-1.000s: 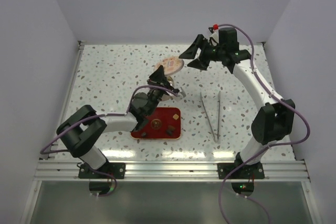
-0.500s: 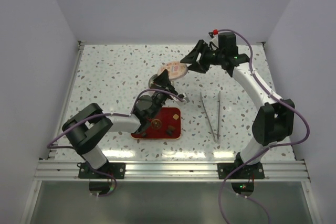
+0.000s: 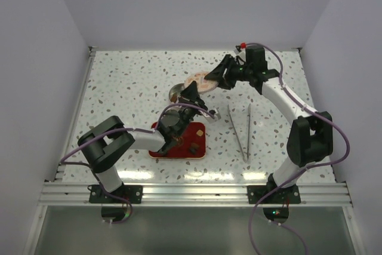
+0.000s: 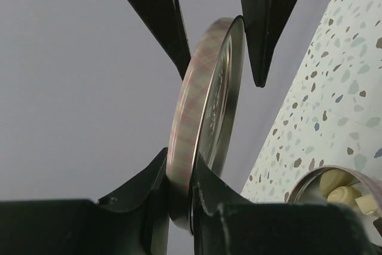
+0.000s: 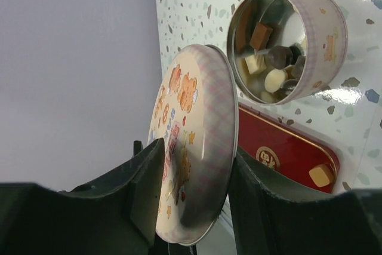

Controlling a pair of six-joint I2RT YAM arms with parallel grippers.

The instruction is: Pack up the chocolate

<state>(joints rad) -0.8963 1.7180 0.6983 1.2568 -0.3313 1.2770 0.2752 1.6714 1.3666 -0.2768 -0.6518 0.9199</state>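
Note:
A round tin lid (image 3: 202, 80) with a cartoon print is held on edge in my left gripper (image 3: 195, 91), whose jaws are shut on its lower rim (image 4: 179, 207). My right gripper (image 3: 213, 79) is open and straddles the lid's other side; the right wrist view shows the lid (image 5: 191, 141) between its fingers (image 5: 140, 189). The open round tin (image 3: 176, 92) stands on the table below, with several brown and cream chocolate pieces (image 5: 268, 64) inside. A light brown piece (image 3: 197, 130) and a dark one (image 3: 193, 146) lie on the red tray (image 3: 200, 150).
Long metal tweezers (image 3: 242, 129) lie on the table right of the tray. The tin (image 4: 334, 174) sits just below and beside the lid in the left wrist view. White walls close the table at the back and both sides.
My left gripper has carried the lid down and right. My right gripper has come down, from clear of the lid to straddling it.

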